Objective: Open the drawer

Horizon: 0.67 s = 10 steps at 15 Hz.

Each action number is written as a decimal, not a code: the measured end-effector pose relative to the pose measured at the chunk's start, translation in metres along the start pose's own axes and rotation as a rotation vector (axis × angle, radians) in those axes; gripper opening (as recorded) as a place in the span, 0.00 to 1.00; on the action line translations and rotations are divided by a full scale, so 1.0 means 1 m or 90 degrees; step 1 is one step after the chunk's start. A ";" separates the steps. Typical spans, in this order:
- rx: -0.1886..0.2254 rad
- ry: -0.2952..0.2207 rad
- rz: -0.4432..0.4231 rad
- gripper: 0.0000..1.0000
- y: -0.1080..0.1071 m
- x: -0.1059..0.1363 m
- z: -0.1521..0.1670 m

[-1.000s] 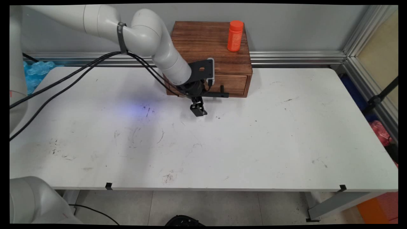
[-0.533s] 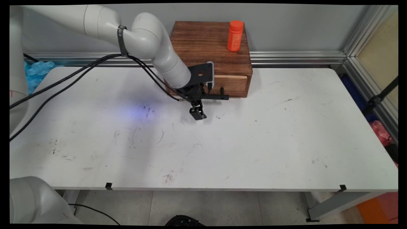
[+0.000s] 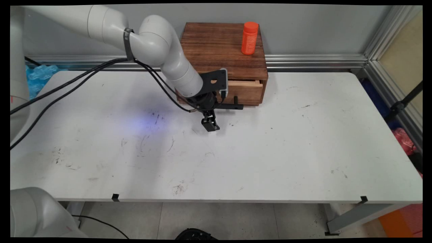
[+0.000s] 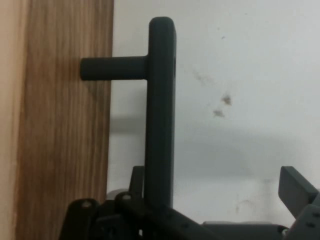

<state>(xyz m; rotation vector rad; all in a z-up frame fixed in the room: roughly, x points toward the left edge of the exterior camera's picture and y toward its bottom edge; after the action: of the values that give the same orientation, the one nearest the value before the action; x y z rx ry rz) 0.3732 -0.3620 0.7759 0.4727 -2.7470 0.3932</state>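
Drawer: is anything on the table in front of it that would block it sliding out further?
Nothing visible does. The table in front of the drawer is bare past the handle, where the gripper sits. The orange bottle stands on top of the wooden box, out of the path.

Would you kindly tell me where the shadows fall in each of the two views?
Main view: the lighting is even, with only a soft, diffuse shadow of the arm on the table beneath it. Hand view: the black handle throws a faint grey band across the white table beside it.
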 end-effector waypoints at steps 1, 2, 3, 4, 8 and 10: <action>-0.002 0.000 -0.001 1.00 0.002 0.000 -0.001; -0.004 0.000 -0.003 1.00 0.004 0.001 -0.001; -0.006 -0.001 -0.005 1.00 0.007 0.001 -0.002; -0.008 -0.001 -0.006 1.00 0.009 0.001 -0.002; -0.019 -0.004 -0.012 1.00 0.021 0.001 -0.004; -0.026 -0.006 -0.013 1.00 0.028 0.000 -0.004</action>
<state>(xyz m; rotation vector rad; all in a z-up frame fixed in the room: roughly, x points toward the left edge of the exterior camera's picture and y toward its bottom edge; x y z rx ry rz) 0.3643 -0.3355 0.7736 0.4940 -2.7516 0.3290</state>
